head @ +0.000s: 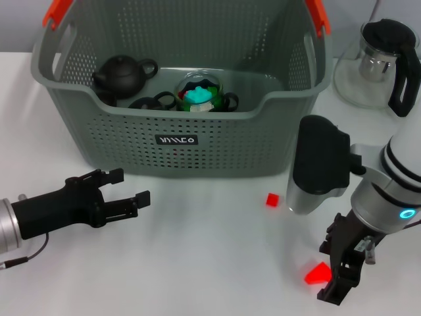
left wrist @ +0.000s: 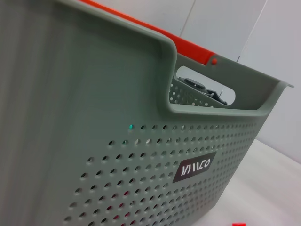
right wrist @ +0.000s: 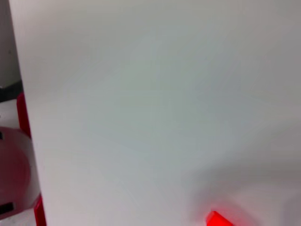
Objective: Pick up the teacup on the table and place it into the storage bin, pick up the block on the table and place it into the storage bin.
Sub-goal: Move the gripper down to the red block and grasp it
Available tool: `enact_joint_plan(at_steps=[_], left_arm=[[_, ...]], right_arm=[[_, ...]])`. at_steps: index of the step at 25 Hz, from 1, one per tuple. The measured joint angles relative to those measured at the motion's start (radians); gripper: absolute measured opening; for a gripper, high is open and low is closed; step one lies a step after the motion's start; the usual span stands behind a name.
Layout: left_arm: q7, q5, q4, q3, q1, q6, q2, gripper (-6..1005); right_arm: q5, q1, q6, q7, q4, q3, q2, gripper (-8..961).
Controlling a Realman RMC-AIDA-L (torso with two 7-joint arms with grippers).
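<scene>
The grey storage bin (head: pixel 197 141) stands at the back middle of the table, and its wall (left wrist: pixel 94 141) fills the left wrist view. Inside it lie a black teacup (head: pixel 152 102), a black teapot (head: pixel 122 74) and a glass cup (head: pixel 200 91) holding teal and red pieces. A small red block (head: pixel 272 199) lies on the table in front of the bin. A second red block (head: pixel 318 273) (right wrist: pixel 217 219) sits near the front right, between the fingertips of my open right gripper (head: pixel 329 272). My left gripper (head: pixel 130 187) hovers open at the front left, holding nothing.
A glass teapot (head: pixel 381 62) with a black lid and handle stands at the back right. The bin's orange-red handle pieces (head: pixel 58 12) (left wrist: pixel 188 46) rise above its rim. A red block edge (left wrist: pixel 239 224) shows beyond the bin wall.
</scene>
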Motion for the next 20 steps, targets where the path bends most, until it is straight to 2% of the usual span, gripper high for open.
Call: enact_joint_plan(at_steps=[20], left_arm=[[0.0, 0.0, 0.0, -0.002, 0.009, 0.0, -0.001, 927]], right_arm=[[-0.003, 0.015, 0.089, 0.027, 0.059, -0.075, 0.007, 744]])
